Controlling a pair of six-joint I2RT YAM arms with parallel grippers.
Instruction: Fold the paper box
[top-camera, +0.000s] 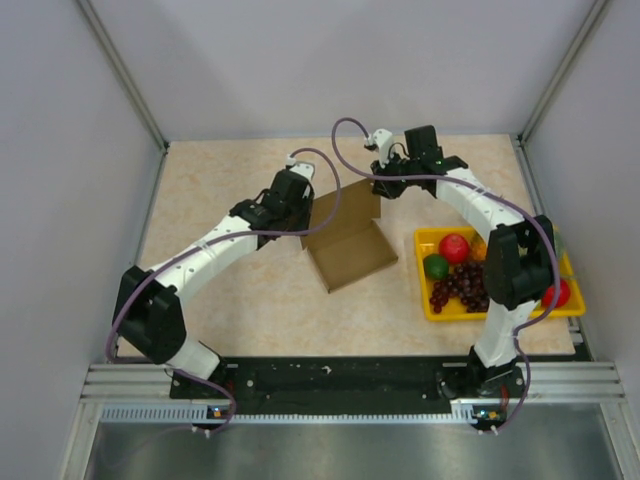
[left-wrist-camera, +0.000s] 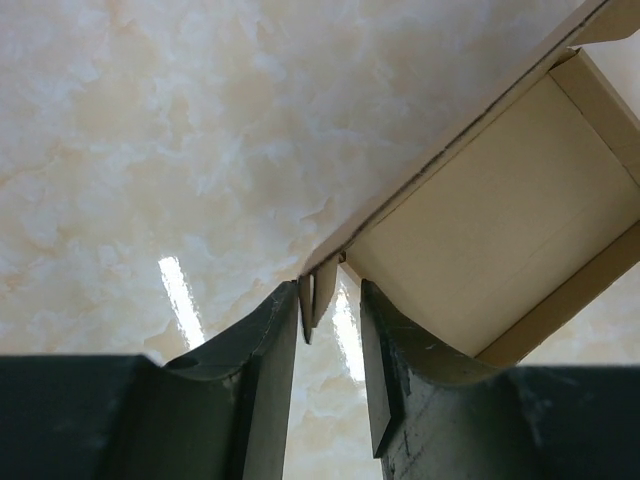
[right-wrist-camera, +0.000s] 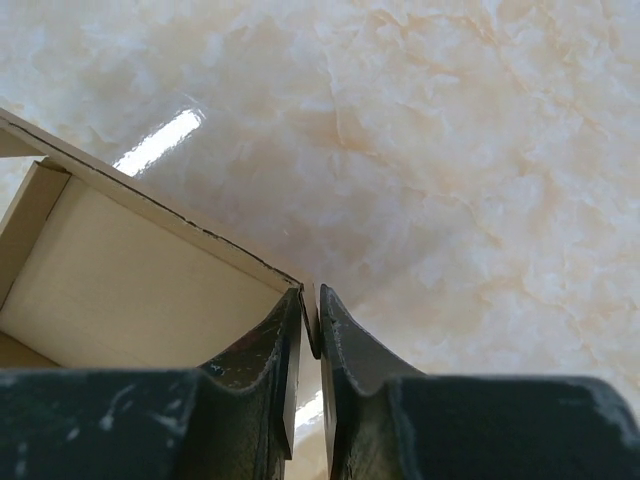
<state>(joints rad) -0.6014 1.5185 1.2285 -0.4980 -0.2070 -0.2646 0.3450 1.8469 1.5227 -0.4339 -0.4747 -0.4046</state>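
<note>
Pinching the far right corner of the paper box with the right gripper. Drawn right down narrow, both fingers pressed onto a thin edge of card. Still some daylight in that grip, below the card!

Looking from above now. Sitting around the middle of the marbled table, brown and unmarked, that paper box. Darker panel raised along the far side, lighter panel lying flat towards the arm bases. Reaching in over the far edge to the raised panel's right end, the right gripper. Coming in from the other side at the panel's left end, the left gripper.

Switching to the left wrist. Parted, not clamped, the left gripper. Standing in the gap, a small card tab, touching the finger on the left of that view and clear of the other one. Up and to the right, the box's pale inner face, framed by low side walls and open towards the camera.

Same pale inside showing on the right wrist view too, lower left, running straight up to the pinched corner.

Parked just right of the box and not touching it, a yellow tray. Loaded with a red fruit, a green fruit and dark grapes.
</note>
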